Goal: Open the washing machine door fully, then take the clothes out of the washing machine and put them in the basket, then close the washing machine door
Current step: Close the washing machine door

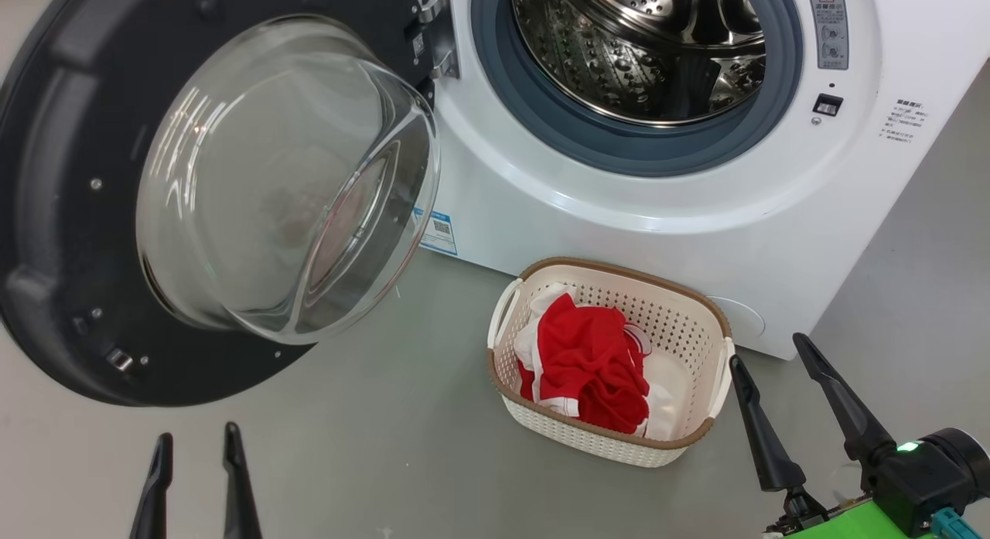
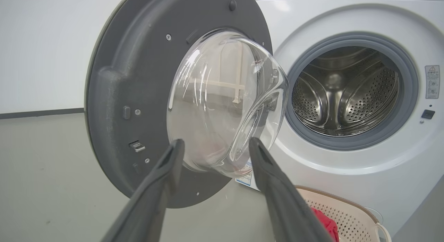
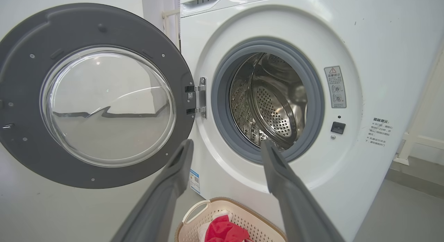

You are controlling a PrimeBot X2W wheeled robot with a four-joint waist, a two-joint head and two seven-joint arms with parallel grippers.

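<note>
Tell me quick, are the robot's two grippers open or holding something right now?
Left gripper: open, holding nothing.
Right gripper: open, holding nothing.

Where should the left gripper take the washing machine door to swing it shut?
Probably the black rim of the washing machine door at its free edge, opposite the hinge: longest lever. The left gripper, open, sits nearest; pinch the rim edge-on from the left, since the bulging glass bowl offers no hold.

Left tool [image 1: 197, 433] and right tool [image 1: 766, 348] both sit low with fingers spread wide.
</note>
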